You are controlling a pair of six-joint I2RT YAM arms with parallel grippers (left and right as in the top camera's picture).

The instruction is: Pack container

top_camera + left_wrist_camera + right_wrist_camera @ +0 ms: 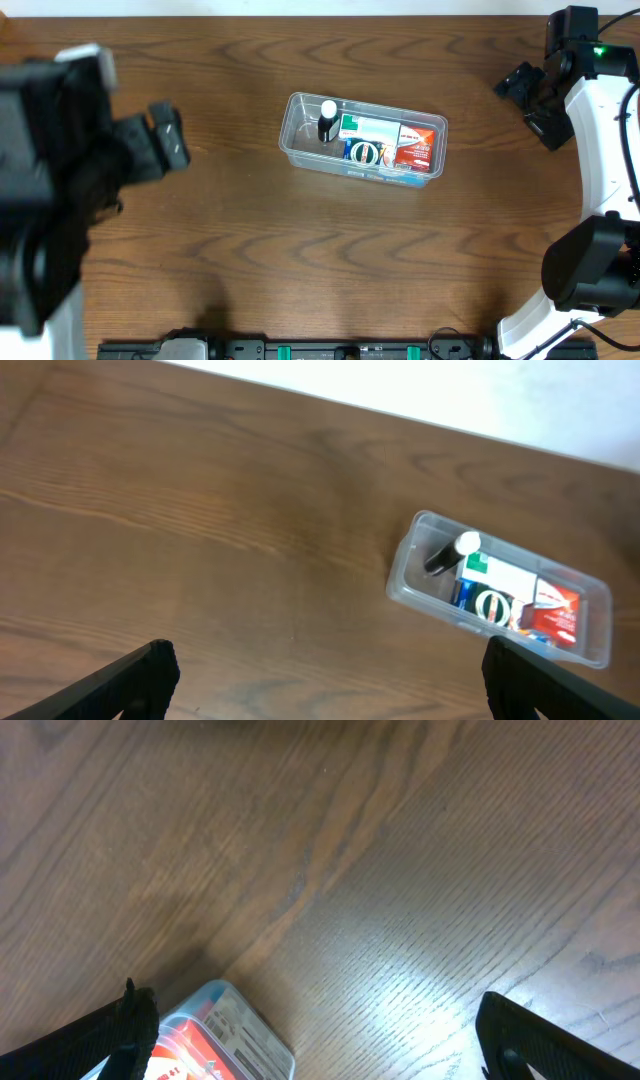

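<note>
The clear plastic container (291, 138) sits mid-table. In it are a black bottle with a white cap (327, 119), a green-and-white box (371, 128), a blue box (361, 152) and a red box (416, 148). My left gripper (167, 136) is open and empty, far left of the container. The left wrist view shows its open jaws (325, 685) over bare wood, with the container (403, 576) ahead to the right. My right gripper (530, 100) is open and empty at the far right. In the right wrist view its jaws (320, 1040) hover beside a corner of the container (245, 1020).
The table is dark brown wood (300, 260). A black rail (300, 350) runs along the front edge. The white right arm base (600, 270) stands at the right front. A pale wall edge (400, 400) borders the table's far side.
</note>
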